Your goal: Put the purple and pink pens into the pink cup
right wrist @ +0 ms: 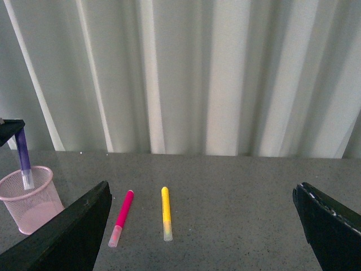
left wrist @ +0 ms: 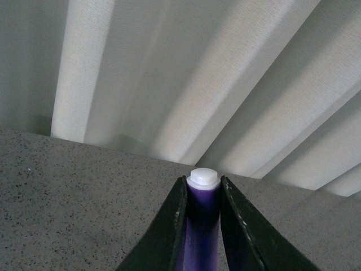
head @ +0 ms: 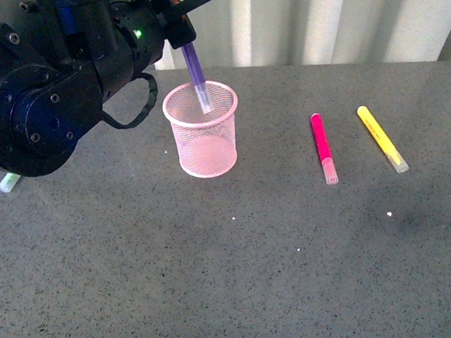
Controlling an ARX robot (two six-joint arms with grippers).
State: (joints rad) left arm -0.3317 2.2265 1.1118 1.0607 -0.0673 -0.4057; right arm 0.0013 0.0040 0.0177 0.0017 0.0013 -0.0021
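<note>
Purple pen [head: 195,71] hangs clamped in left hand [head: 183,38], lower end inside pink cup [head: 204,149].

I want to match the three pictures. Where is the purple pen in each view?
Front: purple pen upper left of centre, in the left gripper, lower end at the mouth of the pink cup.
Left wrist: pen at bottom centre, between the jaws.
Right wrist: pen at far left, above the cup.
Shared landmark: the white curtain.

Nothing readable here tbh: no lettering, numbers or logos on the purple pen [head: 194,74] in the left pincer [head: 183,36], the pink cup [head: 199,151] under it, or the pink pen [head: 321,144] off to its right.
</note>
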